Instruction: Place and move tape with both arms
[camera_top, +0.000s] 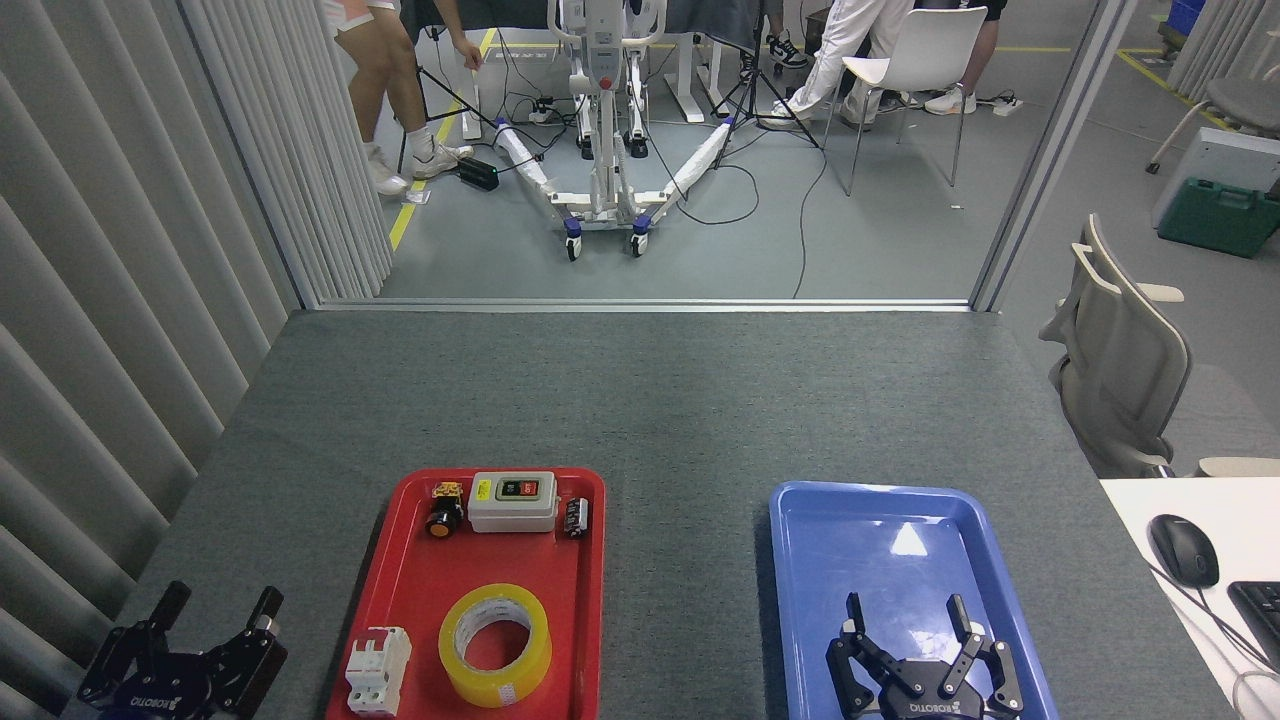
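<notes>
Tape (495, 646) lies flat, core up, in the near part of the red tray (400, 590), untouched; a white circuit breaker (378, 669) sits just beside it on the left, and a grey switch box (513, 501), a push button (444, 510) and a small black capacitor (576, 517) line the far end of the same tray. The blue tray (800, 560) to the right holds nothing. Risk, as judged from this layout: the roll is near the tray's near rim and close to the breaker, so a finger coming down on the left side could strike or drag the breaker, and a finger set on the smooth translucent wall rather than through the core could let the roll slip or tip on lift. A handover between arms adds a chance of dropping it on the grey tabletop (680, 400) between the trays. Left gripper (218, 608) hangs over the tabletop left of the red tray, fingers spread wide, holding nothing, away from the tape. Right gripper (905, 614) hovers over the near end of the blue tray, fingers likewise spread wide and empty; whether it touches the tray floor cannot be told.
</notes>
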